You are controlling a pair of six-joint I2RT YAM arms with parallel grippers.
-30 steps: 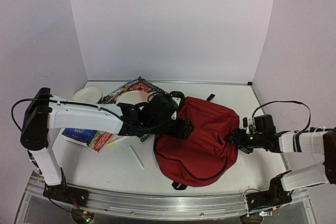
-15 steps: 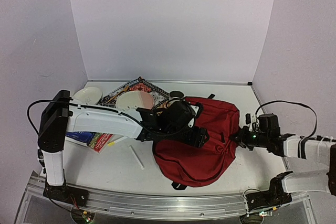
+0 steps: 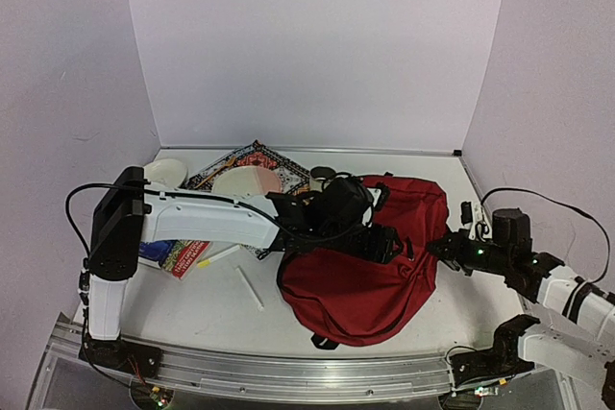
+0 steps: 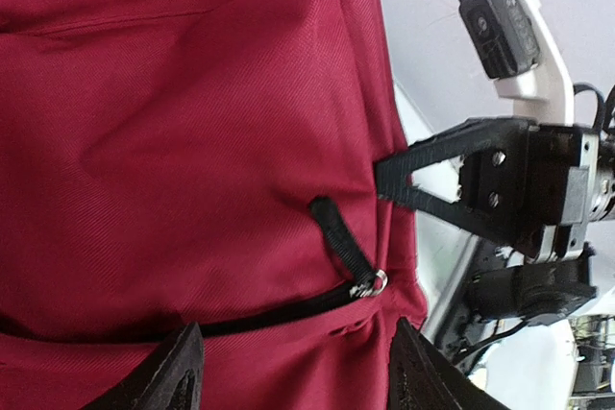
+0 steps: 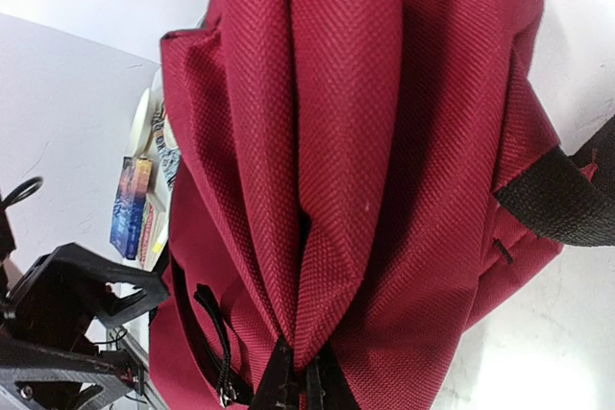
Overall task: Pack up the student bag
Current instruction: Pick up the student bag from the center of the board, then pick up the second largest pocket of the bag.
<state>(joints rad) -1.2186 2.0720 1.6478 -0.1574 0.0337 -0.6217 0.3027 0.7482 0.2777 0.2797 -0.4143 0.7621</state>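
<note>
The student bag (image 3: 360, 280), a dark-red backpack with black trim, lies in the middle of the table. My right gripper (image 3: 440, 248) is shut on a fold of its fabric at the right edge; the pinch (image 5: 300, 383) shows close up in the right wrist view. My left gripper (image 3: 386, 242) hovers over the bag's top, open. Its two fingertips (image 4: 184, 372) stand wide apart either side of a black zipper line. The zipper's black pull tab (image 4: 338, 235) and metal ring (image 4: 371, 283) lie just ahead of them. My right gripper's fingers (image 4: 423, 156) touch the bag's edge there.
Left of the bag lie stacked books (image 3: 171, 254), a white pen (image 3: 250, 287), a white bowl (image 3: 165, 172), a pale plate (image 3: 247, 182) on a patterned book (image 3: 258, 156), and a small dark round item (image 3: 323, 174). Walls close in at the back and both sides.
My right gripper has shut on the bag's right edge and drawn it to the right, stretching the bag. My left gripper has moved right across the bag toward the zipper pull.
</note>
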